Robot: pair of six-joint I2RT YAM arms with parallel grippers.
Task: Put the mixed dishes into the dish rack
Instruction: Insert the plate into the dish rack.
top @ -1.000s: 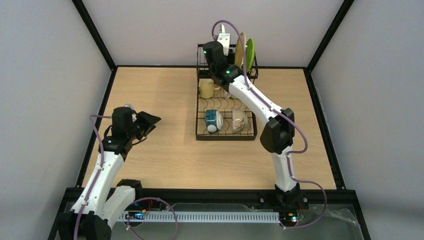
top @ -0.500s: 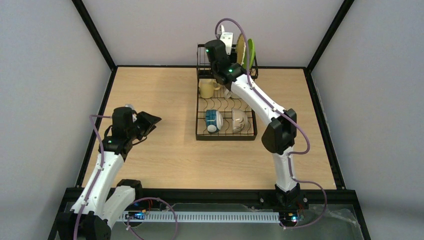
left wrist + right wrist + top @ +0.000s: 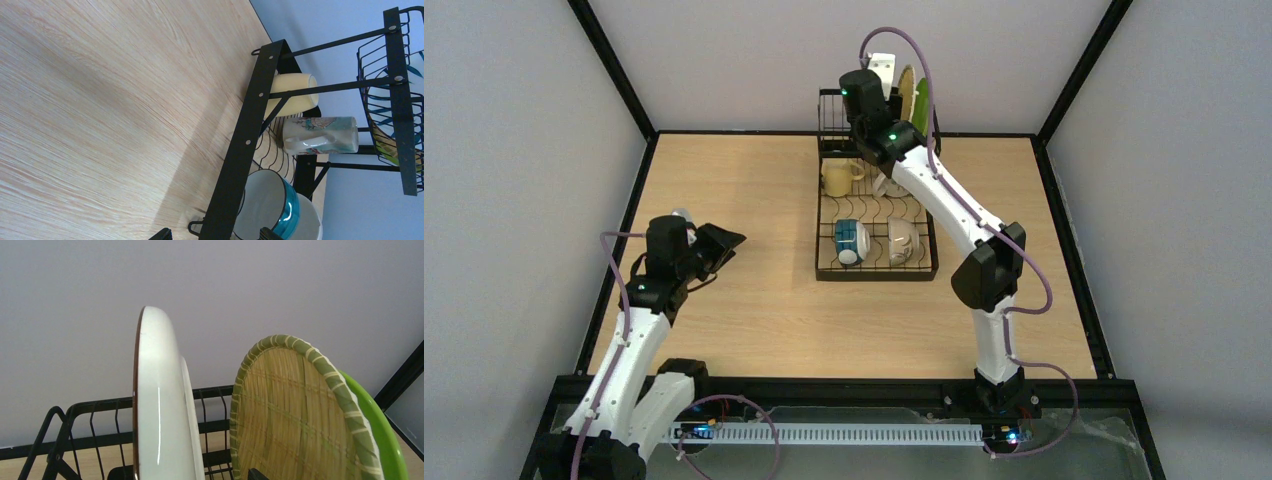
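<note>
The black wire dish rack (image 3: 876,275) stands at the table's middle back. In its upright basket stand a white plate (image 3: 160,405), a tan woven plate (image 3: 290,415) and a lime green plate (image 3: 385,440). My right gripper (image 3: 874,90) is open with its jaws either side of the white plate's edge. One fingertip (image 3: 254,474) stands clear of the plate. On the slotted base are a pale yellow mug (image 3: 836,177), a blue mug (image 3: 851,242) and a white mug (image 3: 902,242). My left gripper (image 3: 721,243) hangs open and empty left of the rack.
A patterned white mug (image 3: 320,135) lies in the rack beside the yellow mug (image 3: 292,95). The rack's black side bar (image 3: 250,130) runs close in front of the left gripper (image 3: 214,235). Black frame rails border the wooden table (image 3: 744,200).
The right wrist has risen a little over the upright basket, its jaws slightly wider. The left arm has not moved.
</note>
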